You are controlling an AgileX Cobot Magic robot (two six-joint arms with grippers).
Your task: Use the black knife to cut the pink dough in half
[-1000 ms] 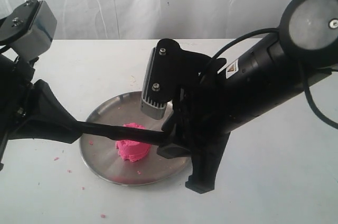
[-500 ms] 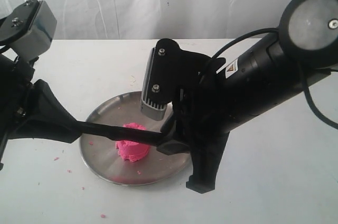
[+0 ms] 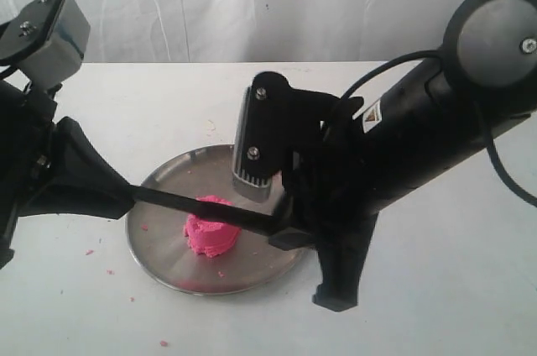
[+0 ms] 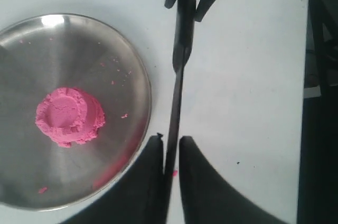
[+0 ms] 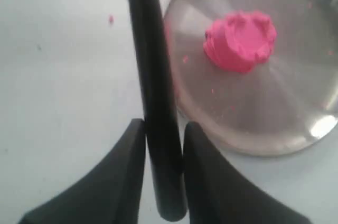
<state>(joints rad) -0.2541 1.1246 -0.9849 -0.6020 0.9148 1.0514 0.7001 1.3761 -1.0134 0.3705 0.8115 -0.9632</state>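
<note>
The pink dough (image 3: 212, 237) is one round mound on the steel plate (image 3: 159, 247); it also shows in the wrist views as the dough (image 4: 68, 115) and the dough (image 5: 240, 39). The black knife (image 3: 193, 205) hangs level between both grippers and crosses the mound's top in the exterior view. My right gripper (image 3: 281, 222) (image 5: 163, 129) is shut on the handle (image 5: 156, 86). The thin blade (image 4: 178, 71) runs between the fingers of my left gripper (image 3: 126, 196) (image 4: 170, 147), touching one finger with a slim gap to the other.
Tiny pink crumbs (image 3: 88, 252) are scattered on the white table left of and in front of the plate, and a few lie on the plate (image 4: 31, 49). The right arm's bulky body (image 3: 419, 146) fills the right side. A white curtain hangs behind.
The right gripper has moved right and slightly lower with the knife's handle. The left arm has barely moved, and more blade shows between them.
</note>
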